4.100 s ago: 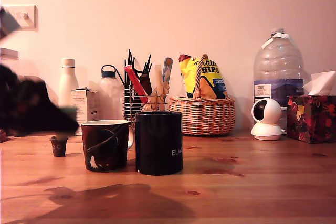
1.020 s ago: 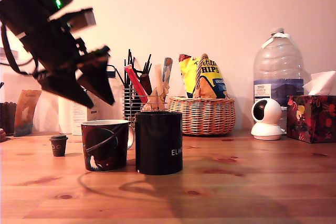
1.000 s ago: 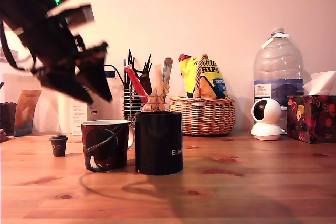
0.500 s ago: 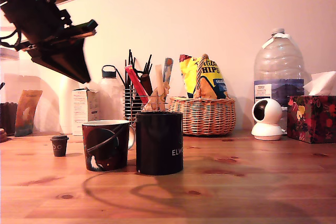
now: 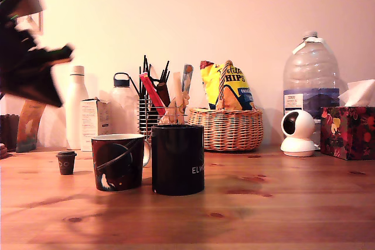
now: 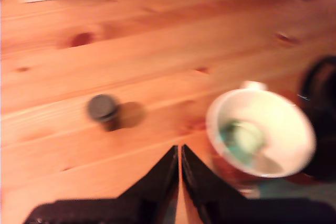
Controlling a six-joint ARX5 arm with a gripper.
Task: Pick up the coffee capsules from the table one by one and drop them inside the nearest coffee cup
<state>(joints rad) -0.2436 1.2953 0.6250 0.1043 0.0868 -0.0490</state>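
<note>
A: Status? Pincer (image 6: 180, 153) tips together, nothing between them, up high at the exterior view's left.

B: Green capsule (image 6: 242, 136) sits inside the patterned coffee cup (image 5: 118, 161). Brown capsule (image 5: 66, 162) stands upright on the worktop (image 5: 246, 215), near the cup, on its left in the exterior view, not touching.

A: So brown one next, I'd guess.

B: Yes. Spread the tips first, come straight down centred over the lid, close below the rim. It's tiny and light; an off-centre approach will likely tip it over.
</note>
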